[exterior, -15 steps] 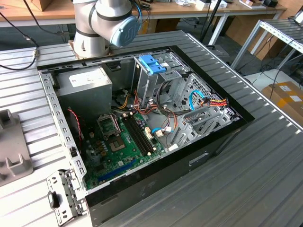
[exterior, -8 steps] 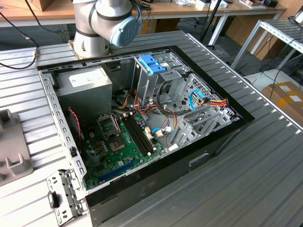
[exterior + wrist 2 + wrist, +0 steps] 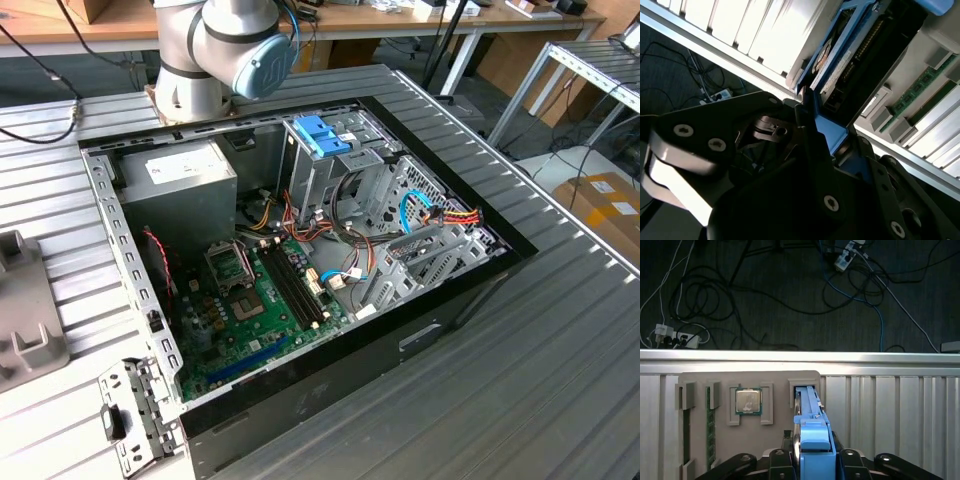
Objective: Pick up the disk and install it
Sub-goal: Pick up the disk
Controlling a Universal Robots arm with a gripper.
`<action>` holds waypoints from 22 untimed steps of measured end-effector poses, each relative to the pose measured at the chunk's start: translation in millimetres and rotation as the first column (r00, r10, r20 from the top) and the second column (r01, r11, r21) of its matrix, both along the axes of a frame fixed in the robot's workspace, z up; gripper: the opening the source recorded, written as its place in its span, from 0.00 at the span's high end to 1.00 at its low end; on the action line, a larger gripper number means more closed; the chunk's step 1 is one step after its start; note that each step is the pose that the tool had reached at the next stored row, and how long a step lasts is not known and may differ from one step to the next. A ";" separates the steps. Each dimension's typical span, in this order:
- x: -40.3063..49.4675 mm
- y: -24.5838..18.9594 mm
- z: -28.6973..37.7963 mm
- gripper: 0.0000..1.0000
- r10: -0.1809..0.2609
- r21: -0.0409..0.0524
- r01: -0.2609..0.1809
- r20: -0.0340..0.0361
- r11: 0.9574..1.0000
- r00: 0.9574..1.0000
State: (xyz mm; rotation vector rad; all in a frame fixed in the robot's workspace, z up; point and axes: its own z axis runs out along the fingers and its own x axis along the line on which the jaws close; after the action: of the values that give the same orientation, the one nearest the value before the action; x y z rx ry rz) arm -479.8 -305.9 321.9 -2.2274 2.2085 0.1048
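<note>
The disk (image 3: 808,426) stands on edge in its light-blue carrier, its far end in a slot of a grey parts tray (image 3: 775,380). The blue end tab (image 3: 815,447) points toward the camera. In the first wrist view my gripper (image 3: 815,462) has a black finger pressed against each side of the tab, shut on the disk. The second wrist view shows the disk (image 3: 832,55) from the side, its blue tab (image 3: 829,131) clamped in my gripper (image 3: 832,142). In the exterior view, the open computer case (image 3: 455,310) lies on the ribbed table with its upright metal drive cage (image 3: 335,175).
The tray also holds a processor chip (image 3: 748,401) and a memory stick (image 3: 710,427). A blue bracket (image 3: 322,135) sits atop the drive cage; loose cables (image 3: 440,215) lie beside it. The arm's base (image 3: 200,70) stands behind the case. Beyond the table edge (image 3: 800,356), cables cover the floor.
</note>
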 end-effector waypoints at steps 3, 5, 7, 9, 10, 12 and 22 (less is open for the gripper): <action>0.0 0.0 5.1 0.63 0.000 0.003 0.000 0.000 1.000 1.000; 0.0 0.0 8.3 0.63 0.000 0.005 0.000 0.000 1.000 1.000; 0.0 0.0 11.1 0.63 0.000 0.007 0.000 0.000 1.000 1.000; 0.0 0.0 14.0 0.63 0.000 0.009 0.000 0.000 1.000 1.000; 0.0 0.0 15.5 0.63 0.000 0.010 0.000 0.000 1.000 1.000; 0.0 0.0 18.5 0.63 0.000 0.012 0.000 0.000 1.000 1.000; 0.0 0.0 34.1 0.63 0.000 0.025 0.000 0.000 1.000 1.000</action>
State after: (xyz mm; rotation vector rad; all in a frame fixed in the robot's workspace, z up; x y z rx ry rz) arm -479.8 -305.9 356.1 -2.2145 2.1944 0.1316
